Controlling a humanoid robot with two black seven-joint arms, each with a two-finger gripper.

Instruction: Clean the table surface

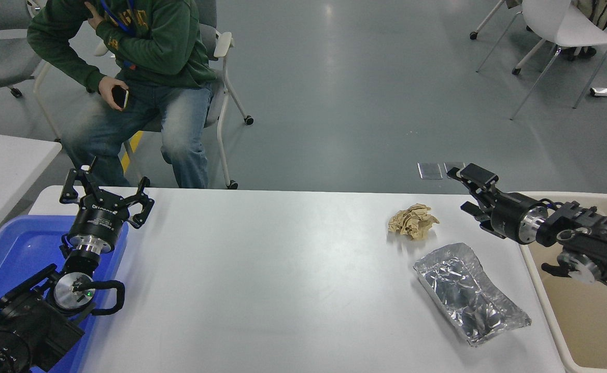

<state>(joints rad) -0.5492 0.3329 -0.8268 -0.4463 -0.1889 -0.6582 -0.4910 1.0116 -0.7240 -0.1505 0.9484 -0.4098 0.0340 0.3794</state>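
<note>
right arm cut off at frame edge; right claw [468, 192] empty, fingers apart, hovering past worktop [262, 280] far-right corner, crumpled paper wad [412, 220] nearby.

blue tray [2, 248] partly under left arm, beige bin [583, 321] cut off at right edge

Bystander things around the work area

A seated person [142, 67] far left, blue tray [18, 254] near left, beige bin [583, 311] right.
</note>
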